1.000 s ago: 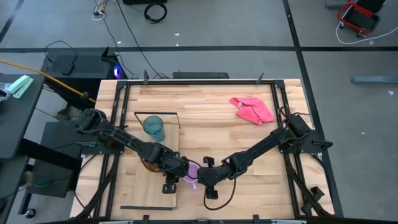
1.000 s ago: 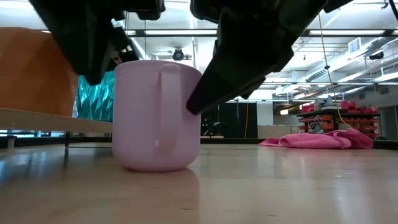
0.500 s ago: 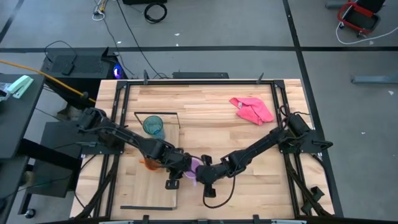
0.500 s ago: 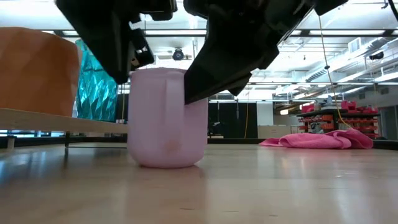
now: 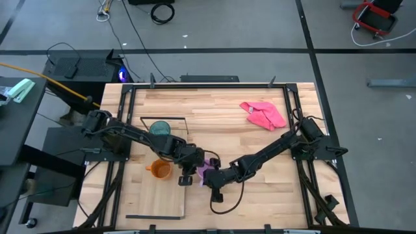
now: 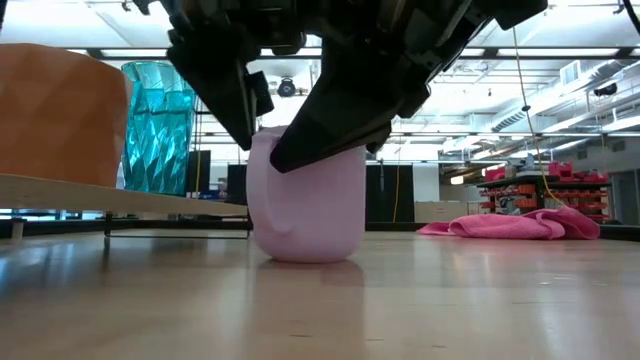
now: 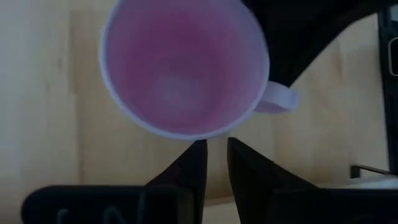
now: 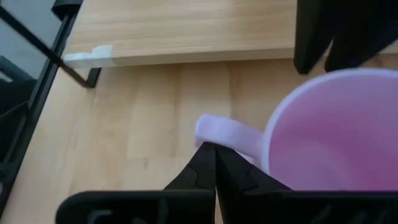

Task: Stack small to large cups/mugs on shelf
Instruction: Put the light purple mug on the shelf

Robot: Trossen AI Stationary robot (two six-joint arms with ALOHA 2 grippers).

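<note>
The lilac mug (image 5: 208, 167) (image 7: 180, 62) stands upright on its base on the table top, just right of the shelf (image 5: 140, 195). On the shelf stand the orange mug (image 5: 159, 170) and, farther back, the teal tumbler (image 5: 160, 129). My left gripper (image 7: 214, 146) comes from the left. Its fingers are a narrow gap apart, with nothing between them, tips at the mug's wall. My right gripper (image 8: 215, 149) comes from the right and is shut, its tip at the mug's handle (image 8: 221, 134). My left gripper meets the lilac mug's outer wall just under the rim (image 7: 189, 138) with its fingertips, about a quarter turn round from the handle. The fingers slant down from the table's left. The mug stands upright on the table. My right gripper lays its shut fingertips against the outer side of the mug's handle (image 8: 217, 142). They slant down from the table's near right. Nothing is between the fingers.
A pink cloth (image 5: 263, 114) lies at the far right of the table. The shelf's black wire frame (image 5: 164, 119) rises at its far end. Bare table top lies between the mug and the cloth.
My left gripper has swung toward the table's far edge and a little to the right, uncovering the orange mug. The lilac mug has slid upright along the table the same way, off from the shelf's edge, and has turned a little. Its handle now faces the near side, a little to the left.
</note>
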